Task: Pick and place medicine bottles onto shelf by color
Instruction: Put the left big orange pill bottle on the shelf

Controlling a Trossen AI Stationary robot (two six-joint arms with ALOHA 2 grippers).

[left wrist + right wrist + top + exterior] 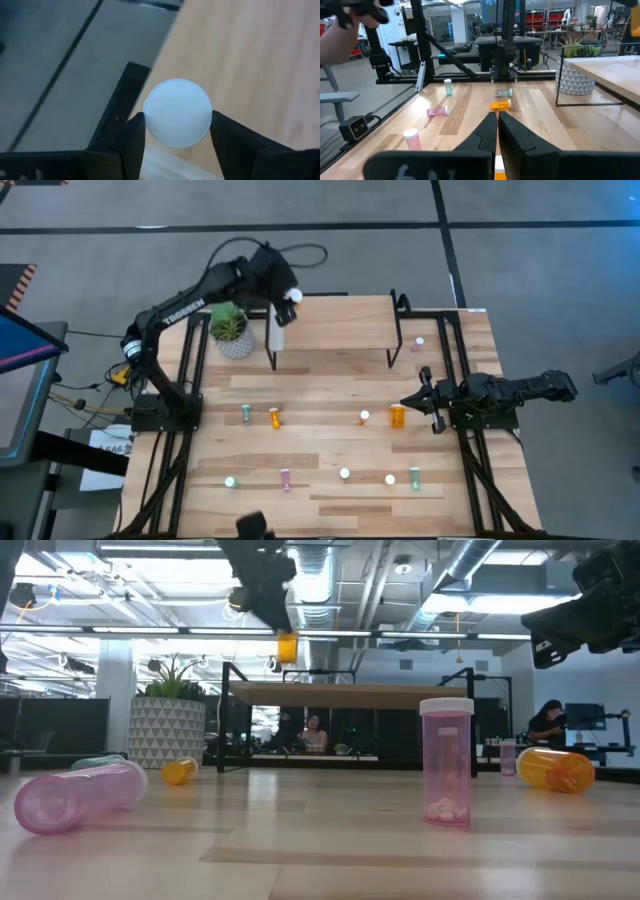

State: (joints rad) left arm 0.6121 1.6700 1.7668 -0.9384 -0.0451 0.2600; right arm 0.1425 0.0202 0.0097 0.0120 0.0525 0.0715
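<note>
We have an orange bottle (287,647) clenched in our left hand (176,131) above the shelf's (335,320) left end; light, rigid, slick plastic, best gripped across the cap; right hand (496,121) closed, empty

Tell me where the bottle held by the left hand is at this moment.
In the high view, the left hand holds the orange bottle above the shelf, at its left end near the potted plant; the low view shows it hanging over the shelf top.

Left arm (185,308) link: pale lettering ran along it, reading "TROSSEN".
Medicine bottles (446,762): no label could be read.
Shelf (335,323): bore no text.
</note>
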